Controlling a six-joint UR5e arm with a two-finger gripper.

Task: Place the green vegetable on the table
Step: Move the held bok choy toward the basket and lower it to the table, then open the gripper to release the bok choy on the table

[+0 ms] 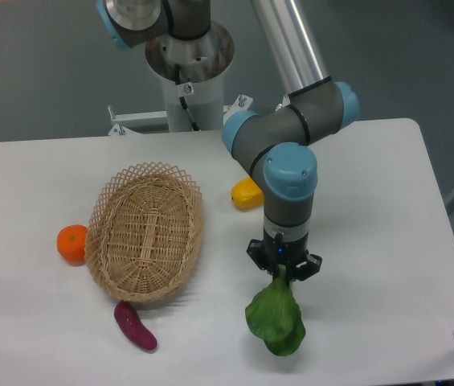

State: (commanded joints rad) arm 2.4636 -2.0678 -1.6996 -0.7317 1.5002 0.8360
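Hanging at the lower centre of the frame, the green vegetable [276,318] is pinched by its stem in the pincer [283,272], leaves near the table [371,241]. Release seems next: lower slightly, then open.

The white tabletop [387,241] with rounded corners fills most of the view. Beyond its far edge lies a plain grey floor [34,72]. A white pedestal [190,88] stands behind the tabletop's far edge. Lighting is even and diffuse, with soft shadows.
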